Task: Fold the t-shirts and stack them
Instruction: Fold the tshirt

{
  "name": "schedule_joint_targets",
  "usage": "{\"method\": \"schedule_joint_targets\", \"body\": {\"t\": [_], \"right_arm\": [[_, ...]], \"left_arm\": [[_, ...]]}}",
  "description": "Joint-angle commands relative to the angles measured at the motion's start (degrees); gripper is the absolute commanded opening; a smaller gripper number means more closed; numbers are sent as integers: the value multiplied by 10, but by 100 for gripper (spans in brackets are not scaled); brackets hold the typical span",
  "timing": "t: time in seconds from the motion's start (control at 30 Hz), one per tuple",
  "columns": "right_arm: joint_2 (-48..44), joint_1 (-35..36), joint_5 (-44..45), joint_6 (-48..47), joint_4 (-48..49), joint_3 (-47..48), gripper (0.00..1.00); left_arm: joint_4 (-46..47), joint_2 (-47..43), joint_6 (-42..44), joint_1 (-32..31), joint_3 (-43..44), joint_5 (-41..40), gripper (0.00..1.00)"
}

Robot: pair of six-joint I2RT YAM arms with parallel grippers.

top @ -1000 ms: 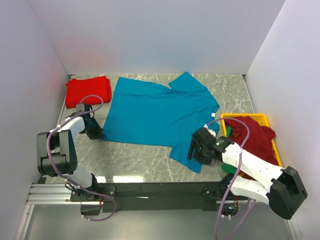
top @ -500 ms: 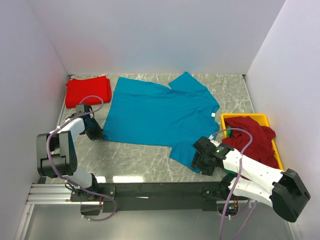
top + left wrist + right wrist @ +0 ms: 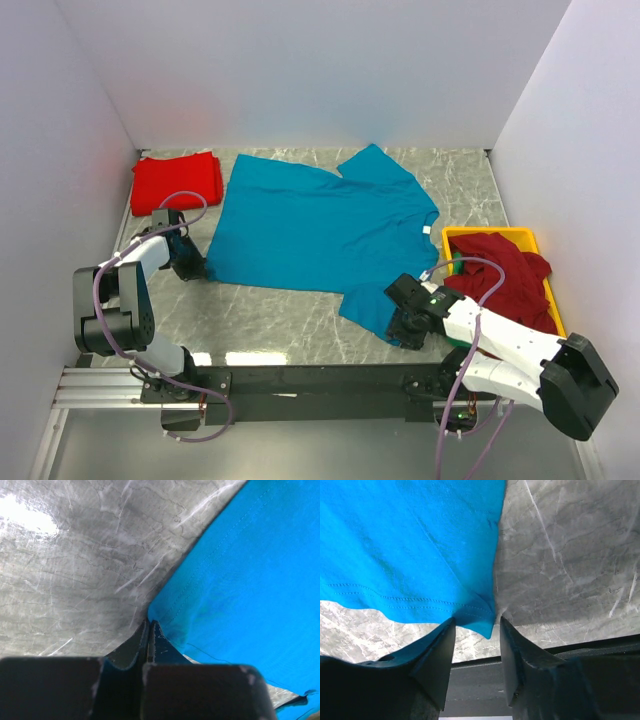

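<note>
A teal-blue t-shirt (image 3: 310,225) lies spread flat on the marble table. My left gripper (image 3: 190,268) is at its near left hem corner. In the left wrist view that gripper (image 3: 149,625) is shut, with the corner of the teal shirt (image 3: 250,580) pinched at its tips. My right gripper (image 3: 400,325) is low at the near right corner. In the right wrist view it (image 3: 476,621) is open, and the corner of the teal shirt (image 3: 410,540) hangs between the two fingers. A folded bright red t-shirt (image 3: 177,182) lies at the back left. A crumpled maroon t-shirt (image 3: 505,275) fills the tray.
The yellow tray (image 3: 495,233) stands at the right by the wall, with a bit of green cloth (image 3: 455,264) at its left edge. White walls close in the left, back and right. The black rail (image 3: 320,380) runs along the near edge.
My right gripper has come down and toward the near edge onto the teal shirt's near right corner, and its jaws have narrowed. The left gripper has stayed put.
</note>
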Motion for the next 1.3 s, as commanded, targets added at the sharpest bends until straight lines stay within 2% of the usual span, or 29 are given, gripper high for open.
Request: {"method": "schedule_joint_targets", "body": {"t": [0.0,0.1,0.33,0.73,1.0,1.27], "right_arm": [[13,3,28,14,7,-5,46],[26,3,28,14,6,-3,40],[29,3,18,8,-11,3,0],[-2,50,-6,41,-72,25,0],[-38,95,-10,90,-134,47,0],[-44,122,-19,113,-155,66,0]], "left_arm": [[-6,1,13,1,-13,2,1],[-9,7,15,1,-9,3,1],[-34,-1,17,38,0,37,1],[-88,-31,7,62,30,80,1],[-121,-64,6,74,28,84,1],[-166,-127,4,82,14,73,1]]}}
